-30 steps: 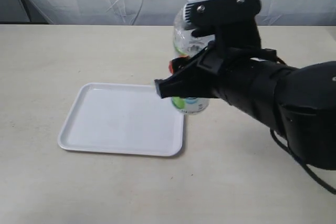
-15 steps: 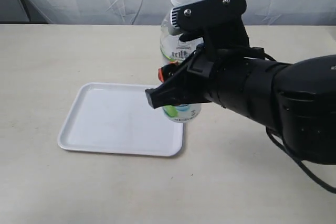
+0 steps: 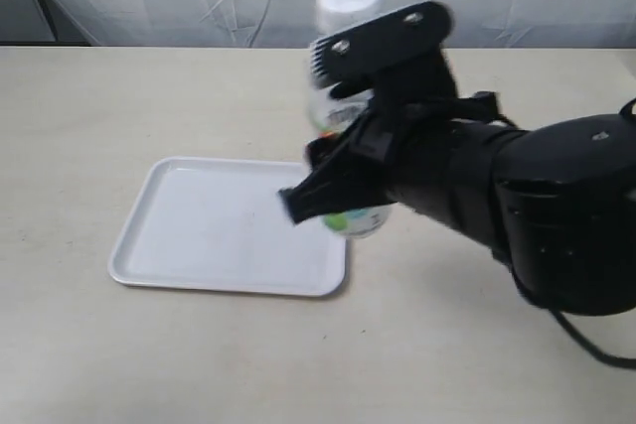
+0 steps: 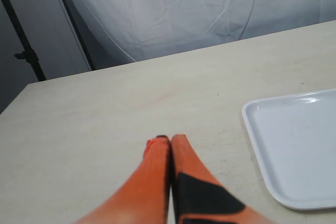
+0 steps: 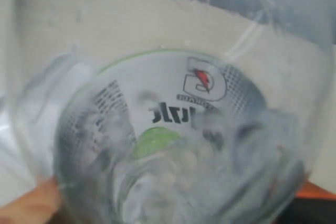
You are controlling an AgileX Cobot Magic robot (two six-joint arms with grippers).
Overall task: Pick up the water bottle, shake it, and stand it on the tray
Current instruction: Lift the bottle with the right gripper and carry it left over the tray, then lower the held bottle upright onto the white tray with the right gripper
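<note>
My right gripper (image 3: 323, 126) is clamped across the middle of the water bottle (image 3: 356, 221) at the centre of the exterior view, one jaw on each side of the body. The bottle's long axis runs nearly upright, with the white cap at top centre. Its base hangs by the right rim of the tray (image 3: 214, 230), but the blur hides whether they touch. The tray's bare floor spreads to the lower left across the tabletop (image 3: 119, 106), so I judge that standing the bottle calls for a shift left and down. My left gripper (image 4: 165, 141) is pressed closed on nothing, with a corner of the tray near it.
</note>
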